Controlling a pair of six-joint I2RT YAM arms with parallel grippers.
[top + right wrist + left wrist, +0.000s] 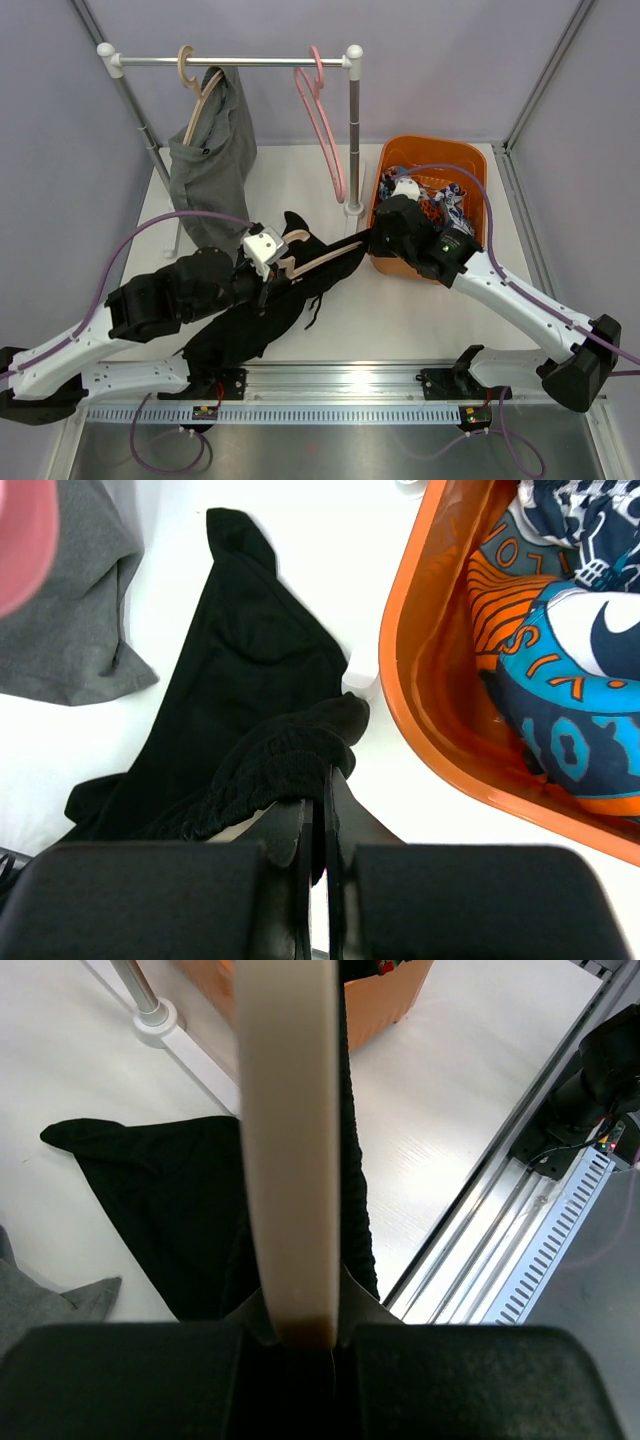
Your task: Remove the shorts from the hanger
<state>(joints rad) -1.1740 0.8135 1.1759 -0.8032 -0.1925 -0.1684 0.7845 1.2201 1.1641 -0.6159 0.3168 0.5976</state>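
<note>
The black shorts (262,318) lie stretched over the table on a wooden hanger (320,260). My left gripper (272,268) is shut on the hanger's pale beam (290,1160), with the black fabric (170,1200) under it. My right gripper (378,234) is shut on the black shorts' ribbed waistband (290,755) beside the orange basket. The grey shorts (212,150) hang on a wooden hanger (190,75) on the rail. The printed shorts (440,200) lie in the basket and also show in the right wrist view (570,700).
An orange basket (470,155) stands at the back right, its rim (420,710) close to my right gripper. A pink hanger (325,120) hangs bare on the rail (260,61). The rack's post and foot (354,205) stand left of the basket.
</note>
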